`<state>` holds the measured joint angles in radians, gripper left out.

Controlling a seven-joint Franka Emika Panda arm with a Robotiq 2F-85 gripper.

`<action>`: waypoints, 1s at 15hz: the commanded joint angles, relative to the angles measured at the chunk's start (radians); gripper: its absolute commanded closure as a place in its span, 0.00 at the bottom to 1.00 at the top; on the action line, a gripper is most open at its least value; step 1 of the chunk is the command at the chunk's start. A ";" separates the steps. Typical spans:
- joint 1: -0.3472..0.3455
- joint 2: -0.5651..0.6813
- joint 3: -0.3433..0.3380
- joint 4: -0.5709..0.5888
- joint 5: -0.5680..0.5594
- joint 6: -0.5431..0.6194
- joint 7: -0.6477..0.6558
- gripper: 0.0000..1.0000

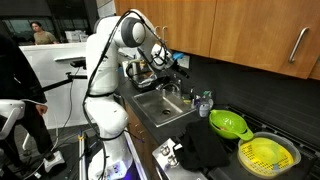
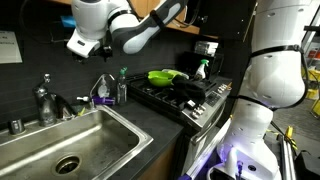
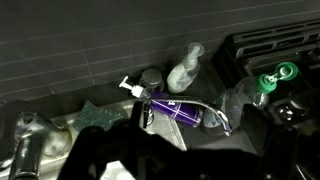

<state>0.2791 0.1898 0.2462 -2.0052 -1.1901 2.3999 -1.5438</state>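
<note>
Gripper: gripper [image 1: 170, 62] hangs over the back of the counter behind the steel sink [image 2: 105, 128]. Its fingers are a dark blur at 6 o'clock in the wrist view, and they stand fully open. Nothing shows between them.
Bottle: purple bottle [image 3: 182, 108] sits on the counter at 12 o'clock from the fingers, just beside a chrome spout [image 3: 212, 112] and apart from the gripper.
Neighbours: clear bottle [image 3: 185, 68] at 12 o'clock of it, green-capped bottle [image 3: 272, 80] at 3 o'clock.
Progress: by my reading, nothing is gripped or lifted, so all the handling of the bottle is left.
Surface: dark countertop [image 2: 150, 118]. The black stove [image 2: 195, 100] is at 3 o'clock of the sink and carries a green colander [image 1: 228, 123].
Room: kitchen with wooden cabinets [image 1: 250, 35], and a person [image 1: 40, 33] far behind.
</note>
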 commanded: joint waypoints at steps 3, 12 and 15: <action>-0.035 -0.128 0.001 -0.154 0.035 0.091 0.059 0.00; -0.070 -0.239 -0.026 -0.326 0.158 0.157 -0.049 0.00; -0.073 -0.281 -0.039 -0.368 0.238 0.133 -0.164 0.00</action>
<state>0.2126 -0.0136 0.2189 -2.3113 -1.0267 2.5469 -1.5988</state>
